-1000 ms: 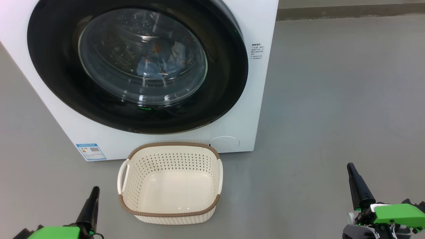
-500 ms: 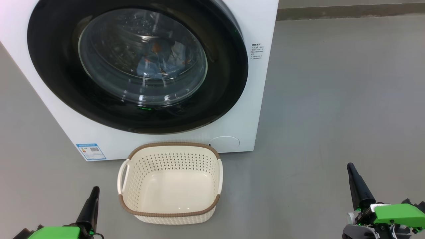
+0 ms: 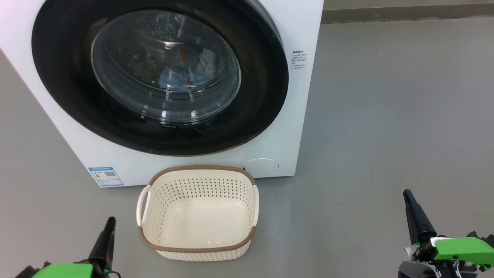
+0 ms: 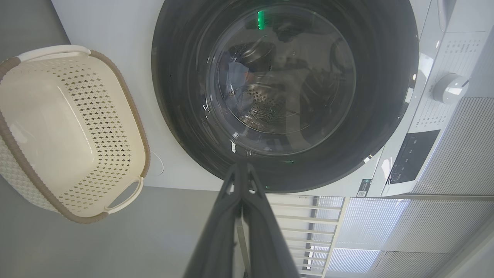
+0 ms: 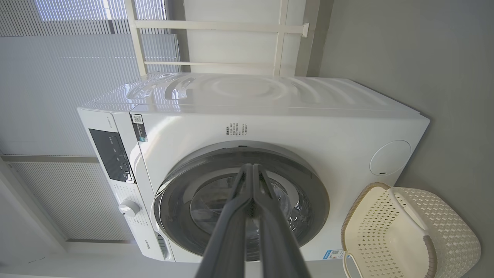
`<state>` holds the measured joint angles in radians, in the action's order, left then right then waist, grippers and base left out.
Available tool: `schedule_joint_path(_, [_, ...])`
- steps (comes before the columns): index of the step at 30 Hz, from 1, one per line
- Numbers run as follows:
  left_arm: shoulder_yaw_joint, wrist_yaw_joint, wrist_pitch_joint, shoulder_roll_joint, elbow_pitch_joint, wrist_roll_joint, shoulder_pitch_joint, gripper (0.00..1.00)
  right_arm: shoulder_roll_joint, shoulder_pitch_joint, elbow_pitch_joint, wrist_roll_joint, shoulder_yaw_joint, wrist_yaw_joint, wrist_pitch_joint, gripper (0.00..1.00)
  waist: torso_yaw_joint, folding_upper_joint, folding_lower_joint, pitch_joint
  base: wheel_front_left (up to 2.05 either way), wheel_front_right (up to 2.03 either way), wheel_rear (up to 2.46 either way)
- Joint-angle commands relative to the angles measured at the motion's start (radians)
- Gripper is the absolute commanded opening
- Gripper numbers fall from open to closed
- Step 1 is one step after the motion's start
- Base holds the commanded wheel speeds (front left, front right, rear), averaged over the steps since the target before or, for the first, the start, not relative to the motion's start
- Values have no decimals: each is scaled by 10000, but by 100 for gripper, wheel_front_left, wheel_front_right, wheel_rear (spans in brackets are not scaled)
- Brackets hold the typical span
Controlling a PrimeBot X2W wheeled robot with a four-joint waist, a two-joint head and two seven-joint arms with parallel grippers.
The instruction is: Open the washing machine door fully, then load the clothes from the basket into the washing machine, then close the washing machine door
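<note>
Facing the washer [image 3: 305, 127] across the floor [image 3: 386, 116], both grippers rest low, fingers pointing up the head view.

- **Left gripper [image 3: 110, 220]:** fingers pressed together, holding nothing, just left of the basket [image 3: 200, 168].
- **Right gripper [image 3: 406, 192]:** likewise closed and empty, well apart to the right, out beyond the washer's right edge.
- **Door [image 3: 262, 77]:** seated flush in the washer front, its black rim unbroken all round (no gap shows at either side).
- **Clothes [image 3: 185, 71]:** blue with orange-brown spots, seen through the glass, lying in the drum. The basket holds nothing.

Key relation: the door lies ahead of and above both grippers. The left gripper sits below the door's left half and is the nearer of the two. The right gripper stands off to the door's right.

Being round, the door offers no long axis. The basket's handled ends face left and right, along the washer front.

Judged from this layout, all three steps appear done, so no further reach seems called for.
</note>
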<state>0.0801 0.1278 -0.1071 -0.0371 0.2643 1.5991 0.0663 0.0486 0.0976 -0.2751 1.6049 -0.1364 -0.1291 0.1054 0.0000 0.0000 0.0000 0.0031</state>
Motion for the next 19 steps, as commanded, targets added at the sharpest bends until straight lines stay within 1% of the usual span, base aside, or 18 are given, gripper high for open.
schedule_joint_path(1, [342, 29, -65, -131, -191, 92, 418, 0, 20, 103, 303, 32, 220, -16, 83, 0, 0, 0, 0, 0, 0, 0, 0])
schedule_joint_path(19, [340, 29, -64, -131, -192, 93, 418, 0, 19, 103, 303, 31, 219, -16, 85, 0, 0, 0, 0, 0, 0, 0, 0])
